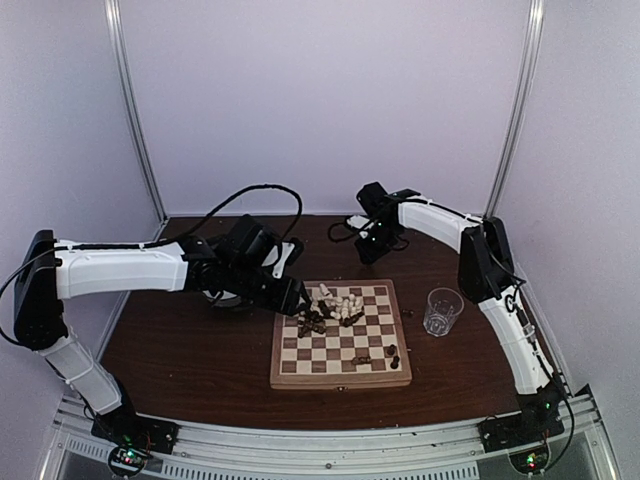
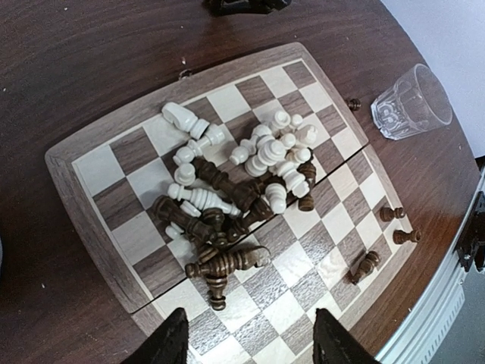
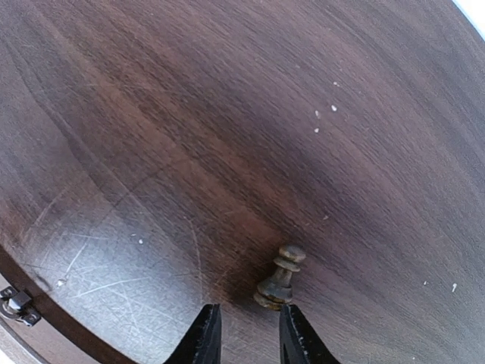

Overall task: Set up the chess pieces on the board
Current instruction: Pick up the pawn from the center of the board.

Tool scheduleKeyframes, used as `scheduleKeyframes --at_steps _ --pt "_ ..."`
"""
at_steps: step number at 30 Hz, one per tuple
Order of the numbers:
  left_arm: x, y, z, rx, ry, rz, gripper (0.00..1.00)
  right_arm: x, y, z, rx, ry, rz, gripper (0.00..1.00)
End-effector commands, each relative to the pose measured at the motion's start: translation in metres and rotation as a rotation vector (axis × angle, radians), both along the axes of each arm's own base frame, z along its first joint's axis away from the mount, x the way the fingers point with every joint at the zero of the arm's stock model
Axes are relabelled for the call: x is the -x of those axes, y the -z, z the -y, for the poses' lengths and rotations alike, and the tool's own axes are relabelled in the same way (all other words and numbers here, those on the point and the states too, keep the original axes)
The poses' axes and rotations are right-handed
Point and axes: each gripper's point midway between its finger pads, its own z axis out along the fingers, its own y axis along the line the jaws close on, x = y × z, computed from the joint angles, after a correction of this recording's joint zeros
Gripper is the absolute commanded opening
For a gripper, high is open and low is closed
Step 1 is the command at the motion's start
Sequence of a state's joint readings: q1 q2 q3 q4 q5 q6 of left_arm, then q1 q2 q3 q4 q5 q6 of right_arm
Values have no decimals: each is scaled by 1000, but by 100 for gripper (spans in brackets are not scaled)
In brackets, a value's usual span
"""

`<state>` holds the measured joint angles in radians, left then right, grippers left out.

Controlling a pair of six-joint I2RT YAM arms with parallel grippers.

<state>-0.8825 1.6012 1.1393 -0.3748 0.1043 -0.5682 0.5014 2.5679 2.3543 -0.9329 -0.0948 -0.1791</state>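
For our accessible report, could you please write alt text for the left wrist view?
A jumbled heap of dark and cream chess pieces lies toppled across the middle of the board, seen from above between the open fingers of the left gripper. A clear glass stands on the table beside the board.

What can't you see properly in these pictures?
- Top view: the heap of tiny dark and cream wooden chess pieces is too small to tell kings from pawns.
- Left wrist view: the left black claw is cut off by the bottom edge.
- Right wrist view: it is unclear whether the small dark wooden pawn touches the right black claw.
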Motion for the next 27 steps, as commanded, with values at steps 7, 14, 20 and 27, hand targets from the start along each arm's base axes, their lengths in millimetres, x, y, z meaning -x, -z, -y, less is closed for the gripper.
scheduleKeyframes --at_steps 7,14,20,27 --pt "-3 -5 -2 10 -11 23 56 -18 3 9 18 36 38 29" --pt "-5 -4 -2 6 -12 22 56 -21 13 7 15 34 29 27" --pt "-6 -4 -1 0 -9 22 56 -25 16 7 5 34 33 24" --pt "-7 -6 -1 -1 -6 24 56 -28 16 12 11 51 39 11"
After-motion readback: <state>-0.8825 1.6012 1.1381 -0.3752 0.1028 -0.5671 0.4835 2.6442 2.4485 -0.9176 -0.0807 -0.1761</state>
